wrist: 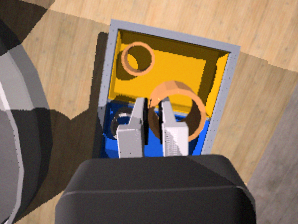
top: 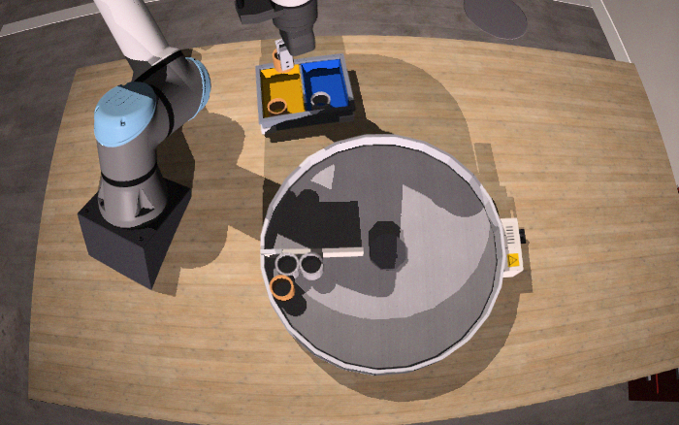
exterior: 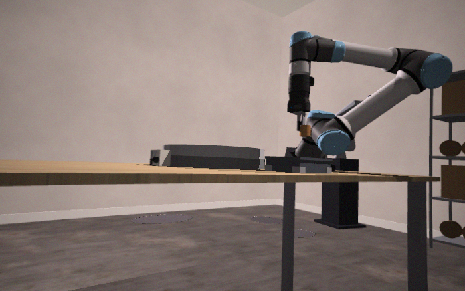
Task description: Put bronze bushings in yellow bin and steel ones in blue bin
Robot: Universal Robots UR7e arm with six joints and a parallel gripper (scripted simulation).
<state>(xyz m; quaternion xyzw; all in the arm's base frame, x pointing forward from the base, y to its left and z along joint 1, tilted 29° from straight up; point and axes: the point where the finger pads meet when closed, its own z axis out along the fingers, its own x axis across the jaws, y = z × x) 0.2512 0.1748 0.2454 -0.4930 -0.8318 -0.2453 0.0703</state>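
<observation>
Risk: held high near the yellow bin's edge; early release could clip the rim or divider and bounce it into the blue bin alongside. Gripper nearly closed, pinching the bronze cylindrical bushing's wall, bushing between and beside its fingertips.

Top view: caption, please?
Gripper grips a bronze bushing near the yellow bin; three bushings wait on the turntable.
</observation>
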